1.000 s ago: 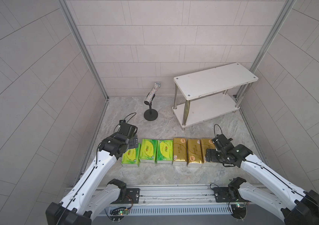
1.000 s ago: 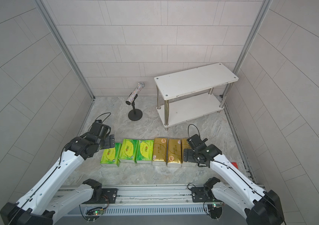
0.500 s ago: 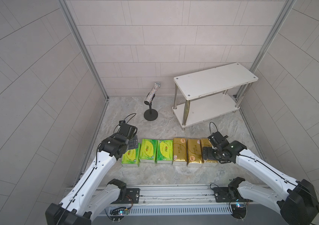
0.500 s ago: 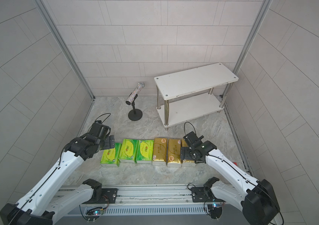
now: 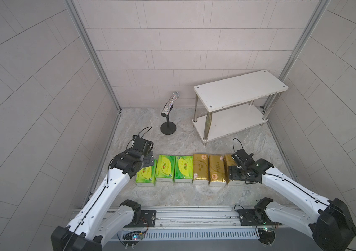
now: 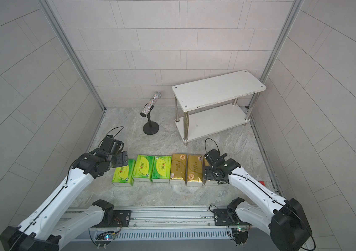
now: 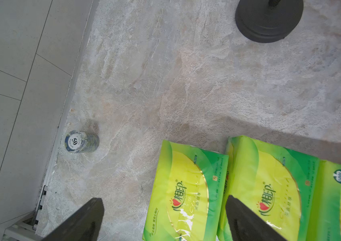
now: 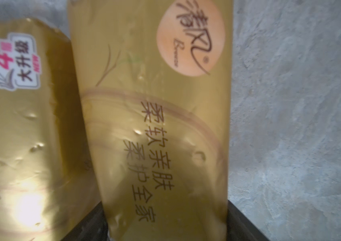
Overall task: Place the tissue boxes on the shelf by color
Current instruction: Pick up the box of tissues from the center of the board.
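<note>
Right wrist: gold tissue pack [image 8: 155,135], glossy dimpled film, brick-shaped.

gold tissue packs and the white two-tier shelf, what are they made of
Shiny gold brick-shaped tissue packs: probably thin glossy plastic film; it dimples and glints. Two-tier white shelf: matte white boards, laminated wood or plastic, unclear; its round legs look like polished metal, mirror-bright.

Three walls [image 5: 172,54] of pale grey rectangular tiles close the space, and two slanted aluminium posts [image 5: 93,54] mark the back corners. The floor [image 5: 183,143] is a grey marbled surface with light beige veins, evenly lit from above. A black-based stand [image 5: 168,130] with a tilted glittery cylinder stands on it near the back wall.
</note>
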Available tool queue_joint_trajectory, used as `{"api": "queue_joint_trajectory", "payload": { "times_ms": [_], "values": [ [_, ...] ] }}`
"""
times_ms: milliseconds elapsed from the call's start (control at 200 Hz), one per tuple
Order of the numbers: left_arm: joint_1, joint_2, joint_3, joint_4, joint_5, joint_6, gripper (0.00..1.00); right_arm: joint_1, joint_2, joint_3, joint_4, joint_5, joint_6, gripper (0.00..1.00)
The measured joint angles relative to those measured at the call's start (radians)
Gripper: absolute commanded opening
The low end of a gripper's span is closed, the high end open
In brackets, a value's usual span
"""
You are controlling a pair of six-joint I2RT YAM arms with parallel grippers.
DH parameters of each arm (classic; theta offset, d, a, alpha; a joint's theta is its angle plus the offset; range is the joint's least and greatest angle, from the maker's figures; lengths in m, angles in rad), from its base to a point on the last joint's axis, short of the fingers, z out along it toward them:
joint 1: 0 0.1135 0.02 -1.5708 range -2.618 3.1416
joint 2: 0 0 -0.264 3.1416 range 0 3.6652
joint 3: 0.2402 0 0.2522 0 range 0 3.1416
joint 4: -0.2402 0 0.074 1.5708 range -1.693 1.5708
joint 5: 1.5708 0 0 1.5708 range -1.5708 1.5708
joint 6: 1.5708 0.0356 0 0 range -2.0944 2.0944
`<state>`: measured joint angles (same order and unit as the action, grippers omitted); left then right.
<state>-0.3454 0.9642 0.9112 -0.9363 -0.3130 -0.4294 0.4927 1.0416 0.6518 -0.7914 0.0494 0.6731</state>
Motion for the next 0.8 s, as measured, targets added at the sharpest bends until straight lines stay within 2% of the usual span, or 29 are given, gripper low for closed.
{"api": "queue_joint_trajectory", "payload": {
  "times_ms": [185, 380, 545, 685, 800],
  "values": [
    [0.0, 0.013, 0.019, -0.003, 0.003, -0.001, 1.0, -0.096, 0.082, 0.052, 0.004, 0.042, -0.016, 0.8],
    [0.0, 0.029, 0.027, -0.006, 0.006, -0.002, 1.0, -0.195, 0.195, 0.141, 0.034, 0.003, -0.106, 0.8],
    [0.0, 0.042, 0.036, -0.007, 0.007, -0.001, 1.0, -0.208, 0.31, 0.215, 0.057, -0.056, -0.202, 0.92],
    [0.0, 0.043, 0.039, -0.013, 0.006, 0.0, 1.0, -0.208, 0.315, 0.218, 0.071, -0.09, -0.241, 0.98],
    [0.0, 0.043, 0.05, -0.021, 0.008, 0.0, 1.0, -0.208, 0.248, 0.19, 0.092, -0.097, -0.252, 1.0]
  ]
}}
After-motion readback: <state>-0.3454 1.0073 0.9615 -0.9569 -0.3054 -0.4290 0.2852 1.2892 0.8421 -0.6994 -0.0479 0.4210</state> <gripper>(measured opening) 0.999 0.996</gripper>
